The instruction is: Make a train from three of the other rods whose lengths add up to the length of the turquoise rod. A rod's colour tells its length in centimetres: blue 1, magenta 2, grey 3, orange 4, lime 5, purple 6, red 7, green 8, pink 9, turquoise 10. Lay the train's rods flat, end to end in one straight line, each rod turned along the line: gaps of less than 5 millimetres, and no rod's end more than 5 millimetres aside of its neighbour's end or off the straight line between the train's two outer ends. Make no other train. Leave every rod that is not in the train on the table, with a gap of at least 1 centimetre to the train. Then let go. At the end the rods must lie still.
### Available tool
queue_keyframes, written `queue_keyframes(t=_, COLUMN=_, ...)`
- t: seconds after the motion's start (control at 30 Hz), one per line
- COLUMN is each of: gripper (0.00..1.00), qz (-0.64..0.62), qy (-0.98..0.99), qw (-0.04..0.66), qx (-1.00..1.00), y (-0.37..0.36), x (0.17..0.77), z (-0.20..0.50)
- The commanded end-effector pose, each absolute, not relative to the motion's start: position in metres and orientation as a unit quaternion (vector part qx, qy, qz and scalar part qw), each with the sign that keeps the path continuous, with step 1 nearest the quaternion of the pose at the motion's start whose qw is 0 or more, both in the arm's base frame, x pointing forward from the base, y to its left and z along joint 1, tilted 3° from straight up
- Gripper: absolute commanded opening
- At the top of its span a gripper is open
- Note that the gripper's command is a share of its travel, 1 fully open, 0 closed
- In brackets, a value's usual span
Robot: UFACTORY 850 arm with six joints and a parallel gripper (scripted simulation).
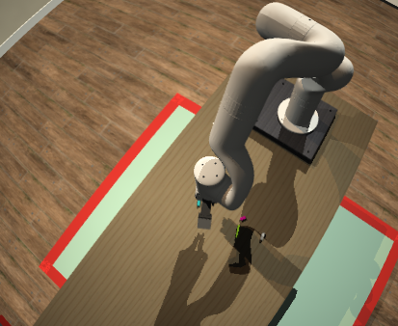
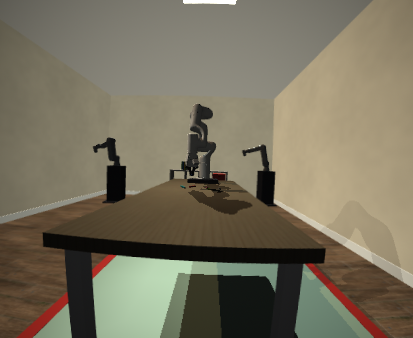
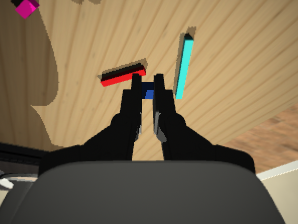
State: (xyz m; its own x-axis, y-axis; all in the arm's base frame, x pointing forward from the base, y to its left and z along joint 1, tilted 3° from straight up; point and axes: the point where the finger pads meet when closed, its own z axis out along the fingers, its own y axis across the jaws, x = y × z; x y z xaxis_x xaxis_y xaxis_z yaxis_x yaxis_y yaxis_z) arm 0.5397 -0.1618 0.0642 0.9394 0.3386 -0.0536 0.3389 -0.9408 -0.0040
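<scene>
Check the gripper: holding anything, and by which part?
Yes: the gripper is shut on the blue rod, the fingertips pinching its two opposite sides.
</scene>
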Motion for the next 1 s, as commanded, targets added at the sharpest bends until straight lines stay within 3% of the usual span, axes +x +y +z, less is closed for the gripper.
queue_keyframes(t=0.0, gripper=0.04, qz=-0.026, qy=0.193, qw=0.002, qx=0.981, y=-0.161, x=0.540, z=0.065)
queue_keyframes(t=0.97, gripper=0.04, qz=-0.025, qy=0.520, qw=-0.007, qx=0.854, y=-0.149, x=0.531, z=0.066)
